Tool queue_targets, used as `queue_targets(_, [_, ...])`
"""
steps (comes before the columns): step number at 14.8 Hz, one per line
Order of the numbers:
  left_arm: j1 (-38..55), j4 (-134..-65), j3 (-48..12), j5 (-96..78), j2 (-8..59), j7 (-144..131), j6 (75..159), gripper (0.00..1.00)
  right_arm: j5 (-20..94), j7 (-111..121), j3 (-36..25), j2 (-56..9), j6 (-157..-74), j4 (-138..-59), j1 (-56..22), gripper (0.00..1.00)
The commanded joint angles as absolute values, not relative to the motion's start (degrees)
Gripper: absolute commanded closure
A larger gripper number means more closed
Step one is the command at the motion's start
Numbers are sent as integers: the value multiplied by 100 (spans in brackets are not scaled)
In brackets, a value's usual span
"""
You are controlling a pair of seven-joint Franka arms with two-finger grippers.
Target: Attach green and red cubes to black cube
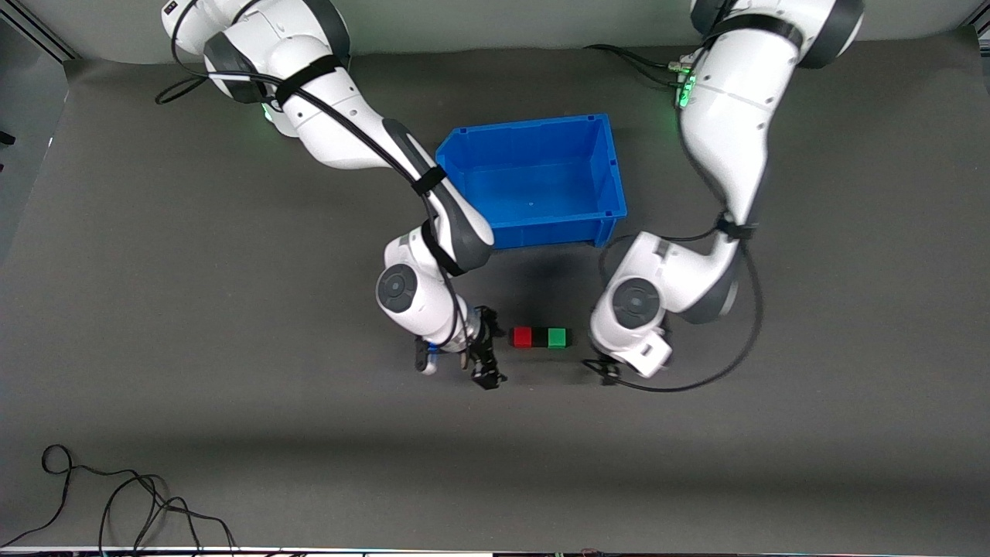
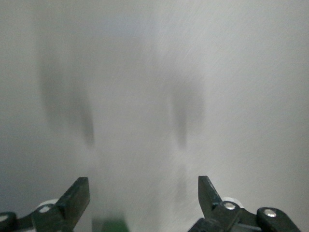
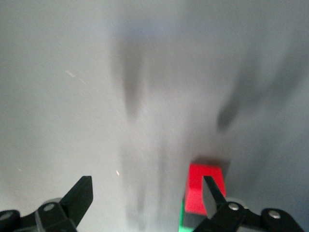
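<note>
The red cube (image 1: 522,336), black cube (image 1: 539,336) and green cube (image 1: 557,337) lie joined in one row on the dark mat, black in the middle, nearer the front camera than the blue bin. My right gripper (image 1: 487,348) is open and empty just off the row's red end; in the right wrist view (image 3: 147,186) the red cube (image 3: 200,186) sits by one fingertip, outside the jaws. My left gripper (image 2: 145,186) is open and empty; the green cube (image 2: 108,224) shows at the edge of its view. In the front view the left hand (image 1: 642,348) stands off the green end.
The blue bin (image 1: 541,232) stands empty between the two arms, farther from the front camera than the cubes. A loose black cable (image 1: 116,503) lies near the table's front edge at the right arm's end.
</note>
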State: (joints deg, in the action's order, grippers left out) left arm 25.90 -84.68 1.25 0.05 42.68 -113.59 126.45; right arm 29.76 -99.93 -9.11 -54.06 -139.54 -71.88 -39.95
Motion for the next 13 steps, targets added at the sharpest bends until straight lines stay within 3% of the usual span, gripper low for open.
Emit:
queue_targets(1, [2023, -8666, 123, 36, 3456, -9727, 11868, 0, 2716, -9206, -1264, -4844, -13047, -7383, -3911, 0])
queue_targets(4, [1426, -8675, 114, 26, 2937, -7926, 11076, 0, 2716, -7503, -1975, -4256, -11825, -7628, -3911, 0])
queue_targets(8, [906, -8763, 123, 18, 2427, -5621, 10706, 0, 2672, -5498, -2714, -3106, -11295, -8567, -3955, 0])
queue_targets(13, [143, -8754, 114, -17, 1855, -1943, 9749, 0, 1348, -4063, -3365, -2024, -10294, -8859, -3964, 0])
